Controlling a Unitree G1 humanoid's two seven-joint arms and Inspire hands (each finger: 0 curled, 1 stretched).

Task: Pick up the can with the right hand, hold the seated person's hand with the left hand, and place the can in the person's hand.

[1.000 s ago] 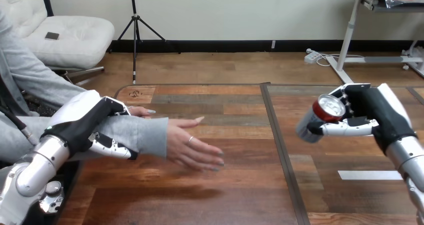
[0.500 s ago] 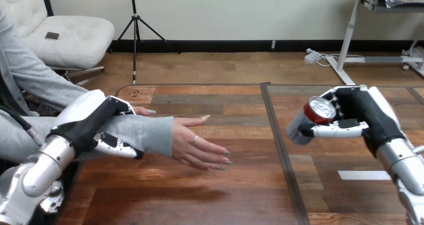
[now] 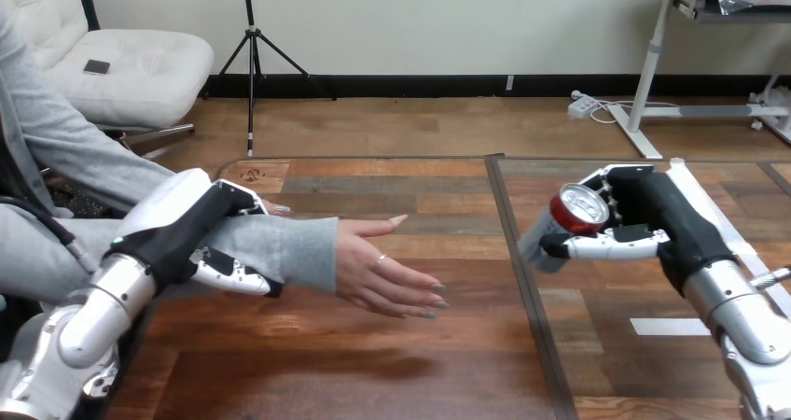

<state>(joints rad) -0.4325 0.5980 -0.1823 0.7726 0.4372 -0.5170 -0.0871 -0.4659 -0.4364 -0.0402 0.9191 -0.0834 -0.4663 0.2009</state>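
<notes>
Head view: person's hand (image 3: 384, 269) held out over the tabletop (image 3: 373, 369), fingers straight, thumb up
Left hand (image 3: 185, 229): left of the person's hand; fingers and thumb curled round the person's forearm (image 3: 303, 248)
Can (image 3: 562, 218): well right of the person's hand; tilted, off the tabletop
Right hand (image 3: 658, 222): farther right of the person's hand; wrapped round the can

Can (image 3: 565, 217): lower body blurred, partly covered by thumb of right hand (image 3: 655, 220). Left hand (image 3: 185, 231) clasped grey sleeve on person's forearm, fingertips hidden behind it. Person's hand (image 3: 382, 271): wrist lay under sleeve, arm ran off left edge. Person's other hand (image 3: 278, 208) mostly hidden behind left hand, one fingertip peeked out. Right forearm cut off at bottom-right corner.
</notes>
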